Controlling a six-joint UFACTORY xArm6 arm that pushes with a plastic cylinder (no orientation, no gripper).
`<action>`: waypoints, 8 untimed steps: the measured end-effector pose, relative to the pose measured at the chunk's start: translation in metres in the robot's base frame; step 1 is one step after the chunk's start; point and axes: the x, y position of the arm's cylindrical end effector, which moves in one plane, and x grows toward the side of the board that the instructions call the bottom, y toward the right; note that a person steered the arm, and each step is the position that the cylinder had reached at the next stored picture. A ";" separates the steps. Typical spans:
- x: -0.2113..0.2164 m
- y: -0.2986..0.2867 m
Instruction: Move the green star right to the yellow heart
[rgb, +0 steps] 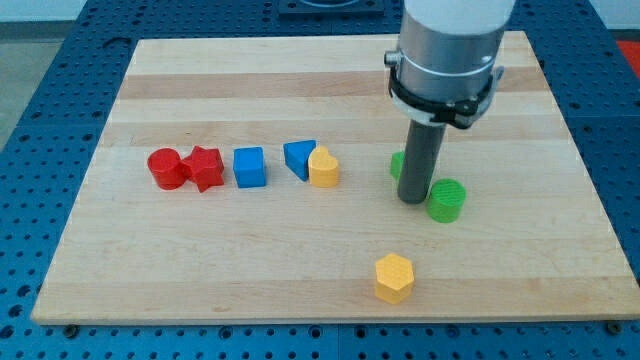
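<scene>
The green star (398, 164) lies right of the board's middle, mostly hidden behind my rod; only its left edge shows. My tip (413, 199) rests on the board right in front of the star, touching or nearly touching it. The yellow heart (323, 168) lies to the star's left, about a block's width and a half away, touching a blue triangle (298, 158) on its own left side. A green cylinder (446, 200) stands just right of my tip.
A blue cube (249, 167), a red star (204, 168) and a red cylinder (165, 168) sit in a row at the view's left. A yellow hexagon (394, 277) lies near the board's bottom edge (330, 318).
</scene>
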 end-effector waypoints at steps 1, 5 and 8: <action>-0.008 0.006; -0.053 0.071; -0.053 0.021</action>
